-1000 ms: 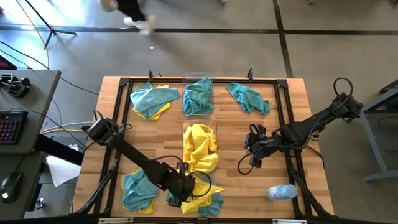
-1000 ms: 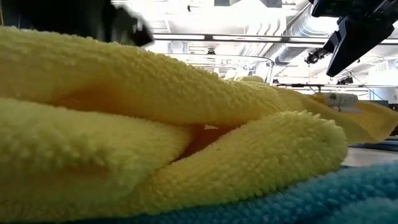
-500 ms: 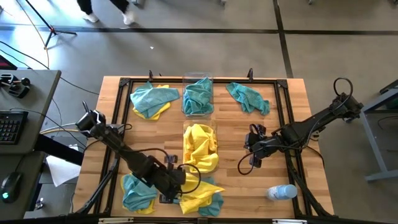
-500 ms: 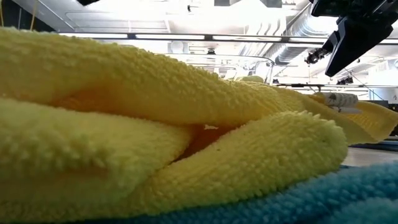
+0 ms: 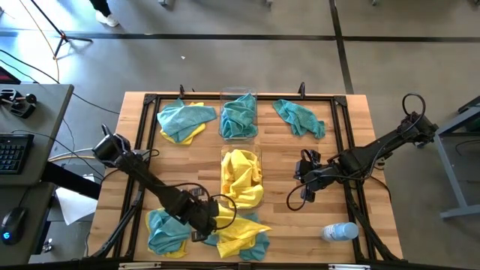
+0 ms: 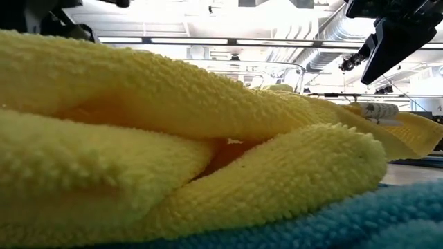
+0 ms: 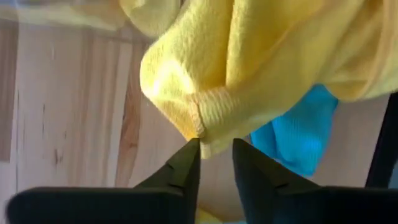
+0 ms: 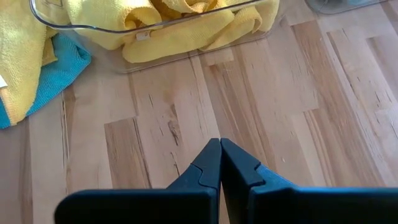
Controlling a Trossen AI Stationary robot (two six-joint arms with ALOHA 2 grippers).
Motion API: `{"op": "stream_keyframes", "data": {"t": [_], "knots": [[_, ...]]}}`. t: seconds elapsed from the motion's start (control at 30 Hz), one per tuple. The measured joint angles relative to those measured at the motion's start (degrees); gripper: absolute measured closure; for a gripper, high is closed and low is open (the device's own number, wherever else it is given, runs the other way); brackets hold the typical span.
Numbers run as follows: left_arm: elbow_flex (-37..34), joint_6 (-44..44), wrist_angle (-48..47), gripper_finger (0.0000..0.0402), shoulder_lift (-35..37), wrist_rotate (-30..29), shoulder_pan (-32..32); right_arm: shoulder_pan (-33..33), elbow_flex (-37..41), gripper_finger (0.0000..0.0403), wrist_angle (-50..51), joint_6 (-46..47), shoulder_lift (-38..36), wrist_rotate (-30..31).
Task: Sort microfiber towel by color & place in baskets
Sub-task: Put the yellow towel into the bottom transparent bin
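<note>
My left gripper [image 5: 204,226] is near the table's near edge, slightly open and empty by a yellow towel [image 5: 241,227] that lies over a teal towel [image 5: 259,245]. The same yellow towel [image 6: 208,138] fills the low view. A clear basket [image 5: 241,156] at the table's middle holds yellow towels, and it also shows in the right wrist view [image 8: 155,25]. A second clear basket [image 5: 238,96] at the far edge holds teal towels. My right gripper [image 5: 306,192] is shut and empty above bare wood, right of the yellow basket. My left gripper's two fingertips are apart just short of the yellow towel's hemmed edge fold [image 7: 200,127]. The cloth bunches out beyond the fingers. The rest of the towel trails toward the table's right over the teal towel.
A teal and yellow pile [image 5: 182,120] lies at the far left. A teal towel [image 5: 298,117] lies at the far right. Another teal pile [image 5: 163,229] lies at the near left. A clear bottle [image 5: 339,232] lies at the near right. Black frame rails [image 5: 346,142] border the table.
My left gripper has gone a little toward the table's left edge without the yellow towel. The towel has stayed in place with about the same shape, and its right part stays on the teal towel.
</note>
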State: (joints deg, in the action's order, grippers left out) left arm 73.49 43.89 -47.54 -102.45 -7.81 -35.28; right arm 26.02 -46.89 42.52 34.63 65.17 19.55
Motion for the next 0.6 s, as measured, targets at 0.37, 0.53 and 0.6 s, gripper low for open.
{"op": "stream_keyframes", "data": {"t": [0.37, 0.53, 0.6], "knots": [[-8.0, -0.5, 16.8, 0.0242, 0.0, -0.7, 0.4, 0.0, 0.0, 0.0402, -0.6, 0.0, 0.0, 0.0], [-9.1, -0.1, 20.5, 0.0268, 0.0, -1.3, 0.4, 0.0, 0.0, 0.0402, -0.5, 0.0, 0.0, 0.1], [-9.0, -0.6, 20.1, 0.0309, 0.1, -1.3, 0.4, 0.0, 0.0, 0.0402, -0.6, 0.0, 0.0, 0.1]]}}
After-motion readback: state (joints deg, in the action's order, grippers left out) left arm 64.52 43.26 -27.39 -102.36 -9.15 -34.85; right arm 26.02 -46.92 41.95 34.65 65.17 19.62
